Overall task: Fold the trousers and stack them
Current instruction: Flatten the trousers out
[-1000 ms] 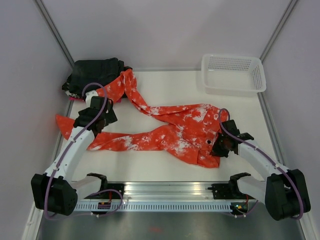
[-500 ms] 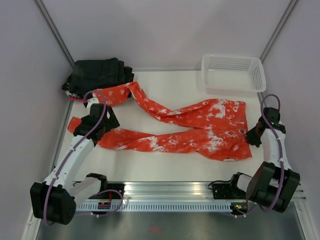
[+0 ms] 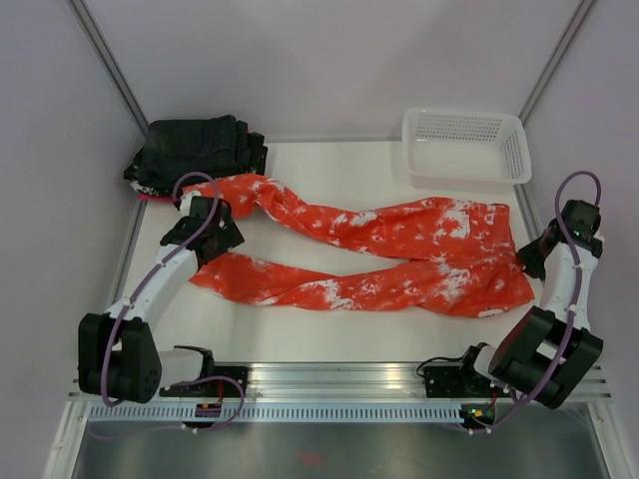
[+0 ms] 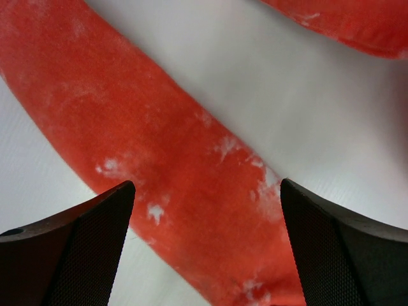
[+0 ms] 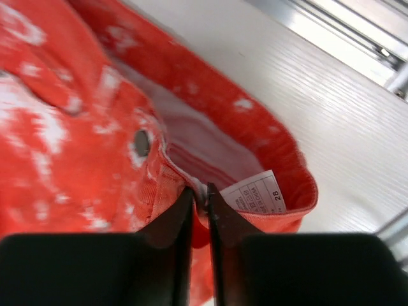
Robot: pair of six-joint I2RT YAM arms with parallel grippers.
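The orange-red trousers [image 3: 399,254] with white splotches lie stretched across the table, waist at the right, both legs running left. My right gripper [image 3: 531,261] is shut on the waistband [image 5: 159,172] beside the white size label [image 5: 258,191], at the table's right edge; in the right wrist view [image 5: 199,197] the jaws pinch the fabric. My left gripper [image 3: 213,239] hovers over the left end of the near leg. In the left wrist view [image 4: 207,248] its jaws are wide open, with the leg [image 4: 159,159] lying flat between and below them.
A stack of black folded garments [image 3: 195,150] sits at the back left corner, with a pink edge [image 3: 150,197] under it; the far leg's end lies just in front. A white basket [image 3: 464,145] stands at the back right. The metal rail [image 3: 329,384] runs along the near edge.
My right gripper has pulled the waist right towards the table's edge, drawing the trousers out long. The near leg's end slid right. My left gripper shifted slightly down and right.
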